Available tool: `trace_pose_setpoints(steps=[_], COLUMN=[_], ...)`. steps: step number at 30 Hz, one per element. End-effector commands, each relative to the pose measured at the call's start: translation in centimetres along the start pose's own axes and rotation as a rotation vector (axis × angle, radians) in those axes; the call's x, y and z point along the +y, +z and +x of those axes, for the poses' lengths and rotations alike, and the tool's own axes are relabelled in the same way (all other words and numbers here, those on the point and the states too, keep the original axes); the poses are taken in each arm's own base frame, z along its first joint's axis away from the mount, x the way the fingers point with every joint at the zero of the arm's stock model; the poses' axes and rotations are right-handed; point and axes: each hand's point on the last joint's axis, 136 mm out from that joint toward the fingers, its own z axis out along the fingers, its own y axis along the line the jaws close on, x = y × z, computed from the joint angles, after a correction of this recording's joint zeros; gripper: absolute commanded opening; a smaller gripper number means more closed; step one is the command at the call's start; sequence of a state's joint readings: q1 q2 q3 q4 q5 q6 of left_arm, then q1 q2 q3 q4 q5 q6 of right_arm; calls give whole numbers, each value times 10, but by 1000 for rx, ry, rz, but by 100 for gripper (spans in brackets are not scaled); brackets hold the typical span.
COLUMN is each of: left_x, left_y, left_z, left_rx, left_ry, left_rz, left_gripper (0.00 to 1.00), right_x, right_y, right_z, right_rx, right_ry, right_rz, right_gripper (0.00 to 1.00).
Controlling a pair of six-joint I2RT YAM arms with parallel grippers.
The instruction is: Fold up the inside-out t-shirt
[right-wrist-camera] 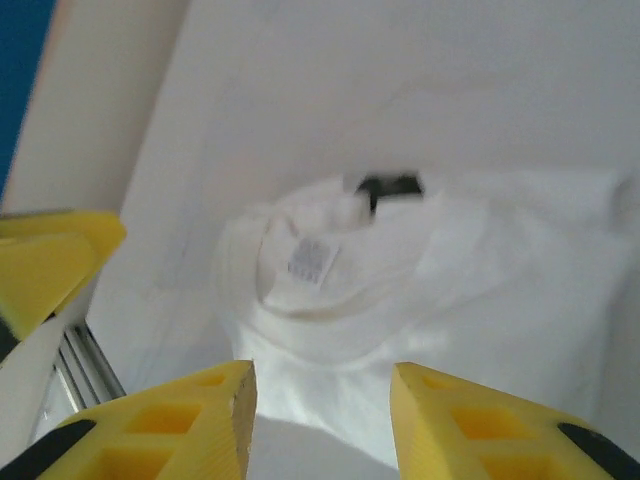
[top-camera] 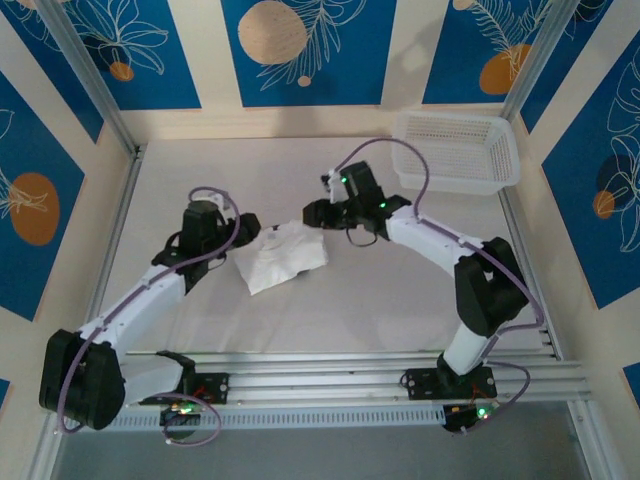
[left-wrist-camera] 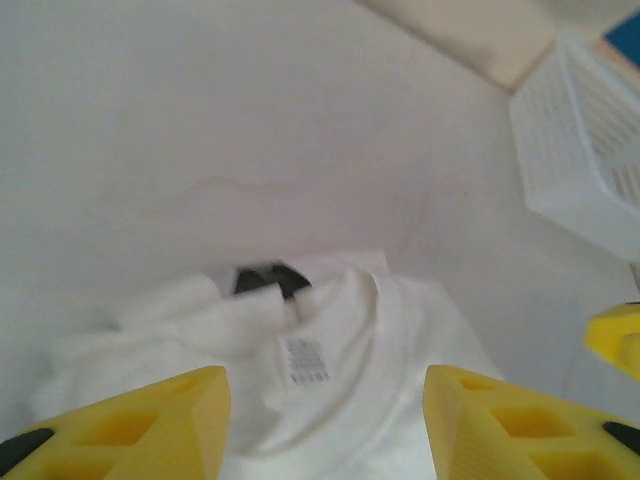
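Left wrist view: the mesh basket (left-wrist-camera: 585, 150) was cut by the right edge; the left gripper (left-wrist-camera: 322, 392) hid the near part of the t-shirt (left-wrist-camera: 400, 335); print on the label (left-wrist-camera: 305, 361) was too small to read. Right wrist view: the shirt's right side was blurred.

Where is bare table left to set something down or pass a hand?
Free: the far-left grey tabletop between left arm and back wall, and the near strip between the folded white cotton t-shirt and the aluminium front rail. Crowded: the centre, where left hand and right hand flank the shirt, and the far-right corner with the white plastic mesh basket.
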State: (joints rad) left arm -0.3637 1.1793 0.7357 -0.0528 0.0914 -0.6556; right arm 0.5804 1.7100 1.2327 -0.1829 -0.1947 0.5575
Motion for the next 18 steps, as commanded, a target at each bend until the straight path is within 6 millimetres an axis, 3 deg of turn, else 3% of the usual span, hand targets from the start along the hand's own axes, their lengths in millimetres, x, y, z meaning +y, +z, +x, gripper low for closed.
trace_pose_setpoints(steps=[1, 4, 7, 11, 13, 15, 18], left_x=[23, 52, 61, 47, 38, 26, 7], left_y=[16, 31, 36, 19, 6, -5, -24], left_z=[57, 81, 89, 60, 43, 33, 22], left_rx=[160, 215, 278, 194, 158, 146, 131], left_ry=[-22, -36, -3, 18, 27, 40, 56], left_rz=[-70, -167, -209, -178, -163, -134, -79], left_gripper=[52, 52, 53, 61, 66, 69, 76], right_x=[-59, -76, -65, -39, -44, -54, -64], right_y=[41, 55, 46, 12, 0, -2, 11], right_z=[49, 67, 66, 49, 47, 56, 80], right_rx=[122, 198, 216, 146, 99, 86, 121], right_ry=[76, 96, 95, 111, 224, 367, 523], right_rz=[155, 186, 171, 137, 169, 201, 243], right_gripper=[40, 37, 34, 35, 39, 42, 43])
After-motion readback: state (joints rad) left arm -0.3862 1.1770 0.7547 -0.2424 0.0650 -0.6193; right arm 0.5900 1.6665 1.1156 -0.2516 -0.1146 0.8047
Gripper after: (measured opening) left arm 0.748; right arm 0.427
